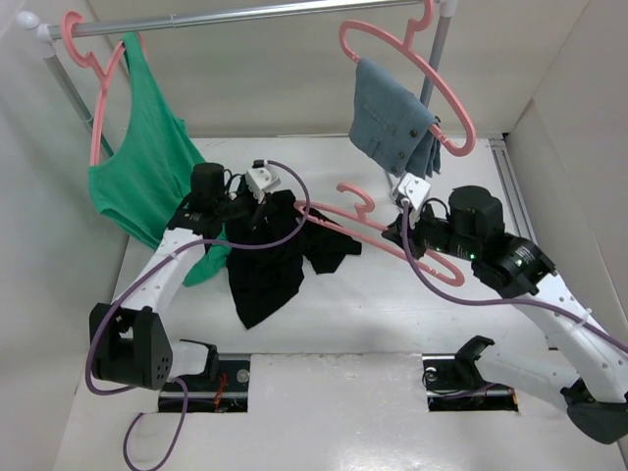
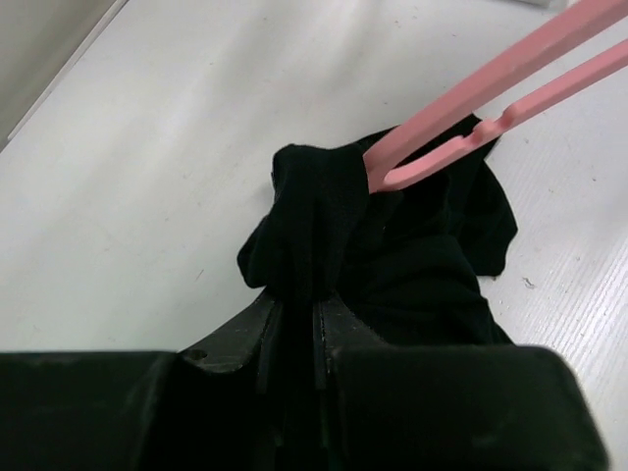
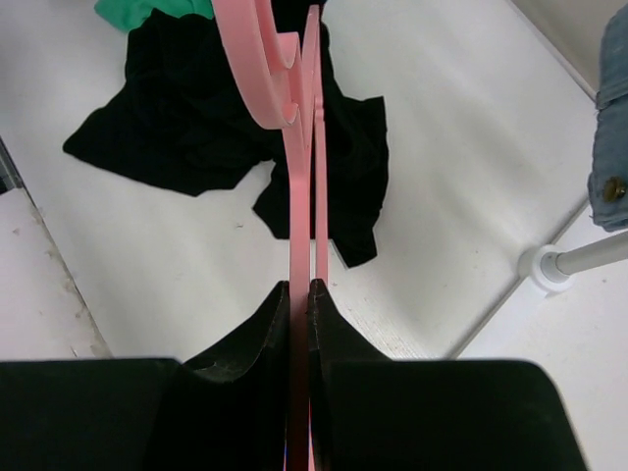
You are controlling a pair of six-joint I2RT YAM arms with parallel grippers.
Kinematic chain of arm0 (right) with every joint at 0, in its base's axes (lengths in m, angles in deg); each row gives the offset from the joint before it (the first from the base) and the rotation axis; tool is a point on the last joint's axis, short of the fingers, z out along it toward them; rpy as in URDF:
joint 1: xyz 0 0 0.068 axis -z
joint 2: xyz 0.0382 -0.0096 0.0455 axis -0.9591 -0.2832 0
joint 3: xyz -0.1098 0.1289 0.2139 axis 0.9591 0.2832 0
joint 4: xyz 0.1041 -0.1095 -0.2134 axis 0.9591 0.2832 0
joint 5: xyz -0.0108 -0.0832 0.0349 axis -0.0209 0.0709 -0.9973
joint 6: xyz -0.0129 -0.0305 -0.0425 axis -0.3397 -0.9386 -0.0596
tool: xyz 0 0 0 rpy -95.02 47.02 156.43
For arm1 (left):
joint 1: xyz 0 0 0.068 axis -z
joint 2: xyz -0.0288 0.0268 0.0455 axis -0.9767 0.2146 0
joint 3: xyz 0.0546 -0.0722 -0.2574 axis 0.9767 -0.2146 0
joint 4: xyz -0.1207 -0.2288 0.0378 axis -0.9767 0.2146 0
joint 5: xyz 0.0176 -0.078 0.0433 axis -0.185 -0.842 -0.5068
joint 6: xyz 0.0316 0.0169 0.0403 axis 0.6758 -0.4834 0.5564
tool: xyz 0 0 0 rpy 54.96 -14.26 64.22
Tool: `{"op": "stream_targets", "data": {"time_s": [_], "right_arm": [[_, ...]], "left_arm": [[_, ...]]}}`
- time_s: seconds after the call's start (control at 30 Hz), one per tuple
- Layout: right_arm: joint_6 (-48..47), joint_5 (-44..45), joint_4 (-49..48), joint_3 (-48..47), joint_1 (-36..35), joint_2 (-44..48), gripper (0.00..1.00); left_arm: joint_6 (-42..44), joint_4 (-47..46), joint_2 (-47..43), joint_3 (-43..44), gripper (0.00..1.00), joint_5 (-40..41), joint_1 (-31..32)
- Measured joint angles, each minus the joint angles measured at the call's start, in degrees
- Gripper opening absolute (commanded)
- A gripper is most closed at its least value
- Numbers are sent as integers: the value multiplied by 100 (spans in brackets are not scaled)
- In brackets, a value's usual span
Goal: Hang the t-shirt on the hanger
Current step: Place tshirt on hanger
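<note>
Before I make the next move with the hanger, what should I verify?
1. Left pincer shut on the t-shirt: ok.
2. Right pincer shut on the pink hanger: ok.
3. Hanger's end reaches the shirt's fabric: ok.
4. Hanger's end inside the neck opening: cannot tell, the fabric is bunched.
5. Green tank top clear of the shirt: not ok, its hem lies against it.

Left gripper [image 2: 294,299] and right gripper [image 3: 299,292] both seemingly clamped.
</note>
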Motion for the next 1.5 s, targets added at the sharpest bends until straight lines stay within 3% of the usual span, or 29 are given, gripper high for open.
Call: {"op": "stream_targets", "data": {"time_s": [0.9,1.5], "right_arm": [[7,-339,136,2,0,103,0],[-317,-205,-448,153,0,-612,0]], "left_arm": [[201,63,199,249,0,-136,109],[1176,785,238,612,0,-404,179]]}}
